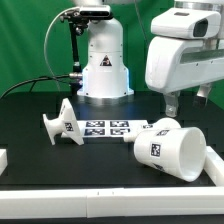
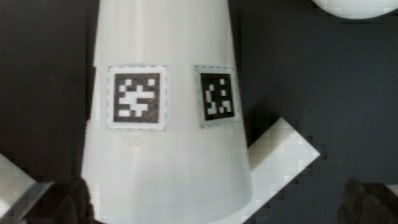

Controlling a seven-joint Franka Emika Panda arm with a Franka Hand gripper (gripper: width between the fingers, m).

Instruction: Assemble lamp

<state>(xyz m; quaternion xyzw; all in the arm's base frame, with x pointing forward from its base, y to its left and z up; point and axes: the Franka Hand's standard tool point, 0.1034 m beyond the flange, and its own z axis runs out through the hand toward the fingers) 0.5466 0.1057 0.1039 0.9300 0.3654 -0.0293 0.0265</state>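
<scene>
Shade (image 1: 170,150) on side, off-ctr under gripper (image 1: 171,105) (jaws spread wide).

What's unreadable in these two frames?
Round white part, wrist view: cut by frame edge, identity unsure.
Shade, wrist view: both ends run past the frame.
Gripper, exterior view: fingertips too small to read.
White piece, exterior view: cut off at left edge.
</scene>
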